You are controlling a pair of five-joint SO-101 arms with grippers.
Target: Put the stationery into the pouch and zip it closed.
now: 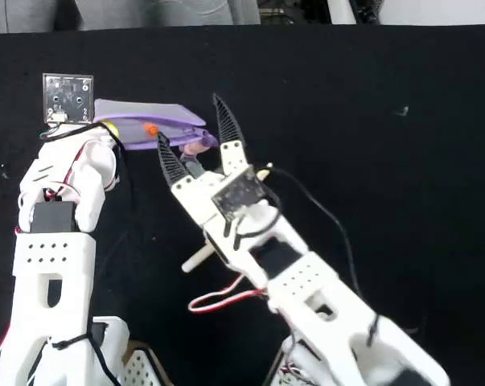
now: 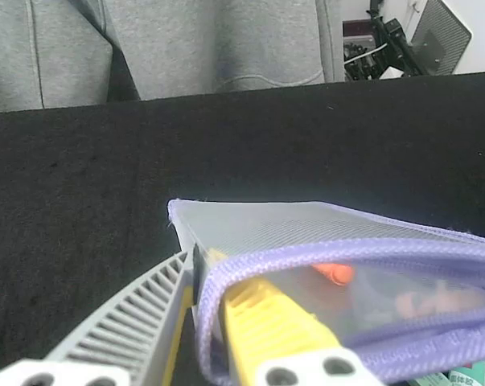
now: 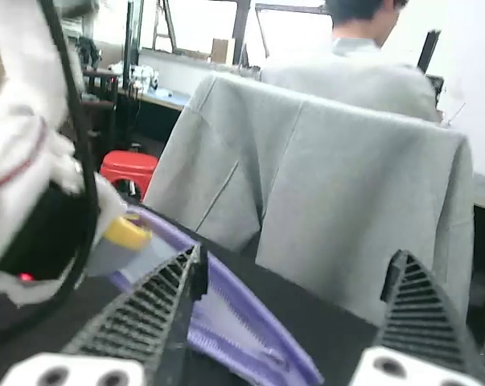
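Surface: black matte table (image 1: 387, 121), with a grey jacket (image 3: 347, 185) hung over a chair back beyond its far edge.
Pouch place: the pouch (image 1: 150, 121) is held up over the far left of the table, just ahead of the left arm and between the two grippers.
Pouch look: see-through grey mesh walls edged in purple fabric and purple zip tape. The mouth gapes open along its long side. An orange piece (image 2: 336, 273) is already inside, and some pinkish shapes (image 2: 423, 301) show through the wall.
Left gripper (image 2: 200, 265): pressed together on the pouch rim at one end, with the yellow finger inside the mouth and the grey one outside.
Right gripper (image 1: 187, 116): black fingers spread wide, straddling the pouch's other end and gripping nothing.
Handling: probably light, soft and floppy. The mesh would likely buckle if pushed at one end only.
Where to grip: likely the stiffer zip tape for holding, as the left gripper has it, and the zip pull for closing. The pull is too small to pick out for certain.
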